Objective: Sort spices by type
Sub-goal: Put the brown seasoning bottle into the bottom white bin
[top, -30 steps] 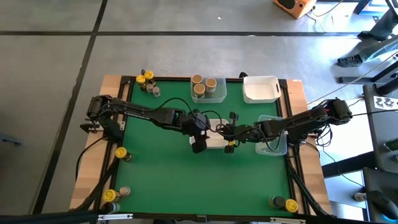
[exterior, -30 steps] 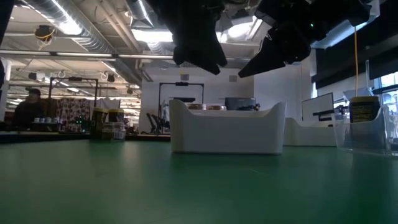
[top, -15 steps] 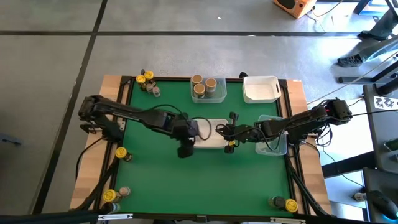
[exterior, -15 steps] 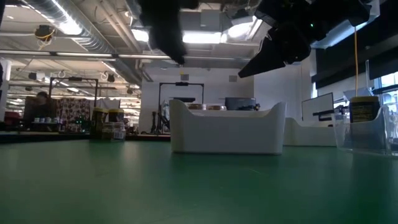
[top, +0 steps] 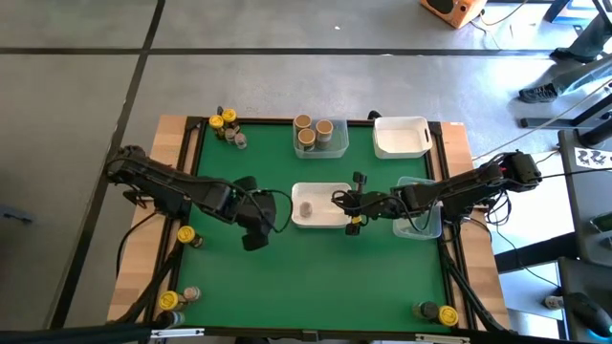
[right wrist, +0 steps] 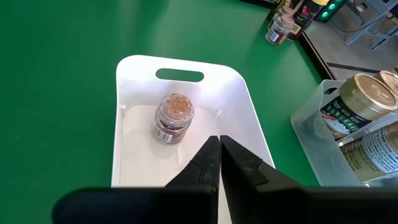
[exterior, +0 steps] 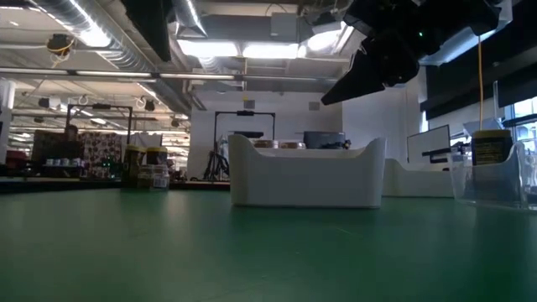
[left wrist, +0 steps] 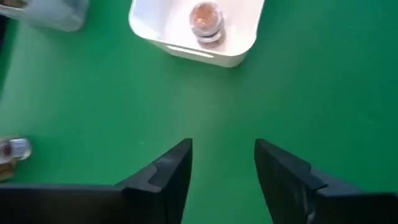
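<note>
Left gripper [top: 254, 232]: we see it over bare green mat [top: 316, 272], left of the white tray [top: 322, 222], fingers [left wrist: 165, 174] parted with nothing between them.
White tray: we find one small spice jar [right wrist: 172, 117] standing upright inside, touching neither gripper.
Right gripper [top: 350, 204]: we see it at the tray's right edge, fingers pressed together, empty.
Clear tray [top: 421, 222]: further right, beneath the right arm.

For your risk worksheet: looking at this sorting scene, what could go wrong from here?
1. The shut right gripper hovers over the white tray, close to the lone jar; descending, it could topple it.
2. The open left gripper may head for jars near the table edge and knock one off.
</note>
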